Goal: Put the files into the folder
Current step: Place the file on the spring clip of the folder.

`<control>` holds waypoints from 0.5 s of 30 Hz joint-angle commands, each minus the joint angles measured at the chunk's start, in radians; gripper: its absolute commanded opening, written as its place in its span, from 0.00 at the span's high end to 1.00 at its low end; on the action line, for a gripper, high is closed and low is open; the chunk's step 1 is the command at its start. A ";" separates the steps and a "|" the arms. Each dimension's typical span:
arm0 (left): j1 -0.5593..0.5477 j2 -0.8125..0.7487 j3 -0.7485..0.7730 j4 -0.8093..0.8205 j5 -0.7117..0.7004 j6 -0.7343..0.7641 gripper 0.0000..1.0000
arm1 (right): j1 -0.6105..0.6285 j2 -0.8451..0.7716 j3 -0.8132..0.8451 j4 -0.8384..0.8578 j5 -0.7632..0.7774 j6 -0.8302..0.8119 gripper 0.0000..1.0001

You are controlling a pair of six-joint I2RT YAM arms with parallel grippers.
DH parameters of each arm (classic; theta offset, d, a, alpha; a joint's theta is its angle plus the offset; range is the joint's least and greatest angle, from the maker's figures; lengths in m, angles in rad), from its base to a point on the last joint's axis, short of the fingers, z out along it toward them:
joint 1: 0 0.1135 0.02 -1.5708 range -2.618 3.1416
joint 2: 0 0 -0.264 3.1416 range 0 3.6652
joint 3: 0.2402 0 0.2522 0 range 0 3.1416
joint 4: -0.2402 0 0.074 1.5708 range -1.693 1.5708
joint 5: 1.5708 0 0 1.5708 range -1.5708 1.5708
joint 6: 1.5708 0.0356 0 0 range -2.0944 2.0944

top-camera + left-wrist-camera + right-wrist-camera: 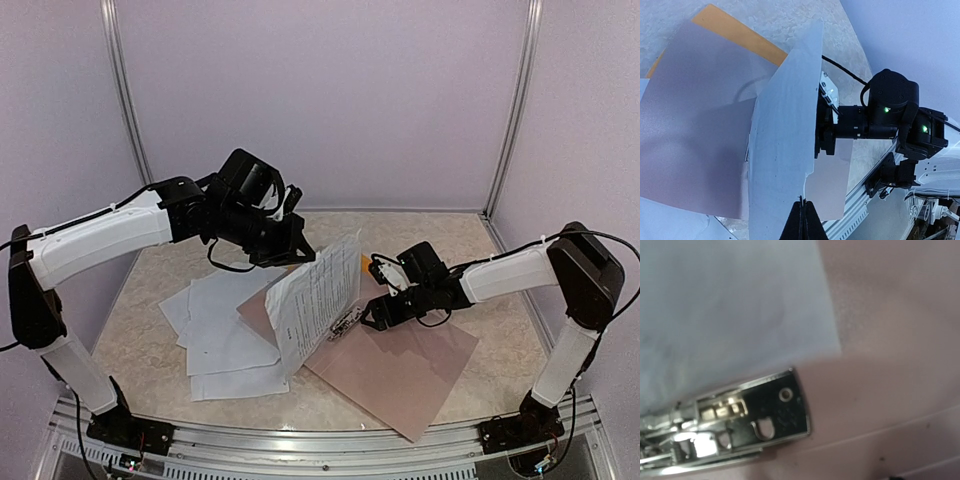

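One sheet (318, 295) is up and tilted, its top edge pinched tight in the left gripper (288, 250), its lower edge down by the metal clip (740, 420). The other files (225, 335) lie fanned on the table (450, 240) to the left. An orange edge peeks from under the pinkish open folder, and the right gripper (380, 312) sits at the clip, jaws apart.

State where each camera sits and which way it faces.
Top external: above and behind the bases, looking down on the table; the left arm and right arm show.
Left wrist: faces the right pincer past the lifted sheet; the left pincer at the bottom edge.
Right wrist: looks closely down on the metal clip; no pincer visible.
Shared: the lifted sheet.
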 commanded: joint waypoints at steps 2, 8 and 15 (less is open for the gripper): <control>-0.005 -0.023 -0.049 0.020 -0.068 -0.012 1.00 | -0.002 0.005 -0.018 0.004 -0.006 0.004 0.26; -0.005 -0.028 -0.083 0.006 -0.126 -0.007 1.00 | -0.002 0.010 -0.013 0.003 -0.010 0.003 0.26; 0.002 -0.019 -0.108 0.000 -0.130 -0.012 1.00 | -0.002 0.014 -0.004 -0.005 -0.010 0.001 0.26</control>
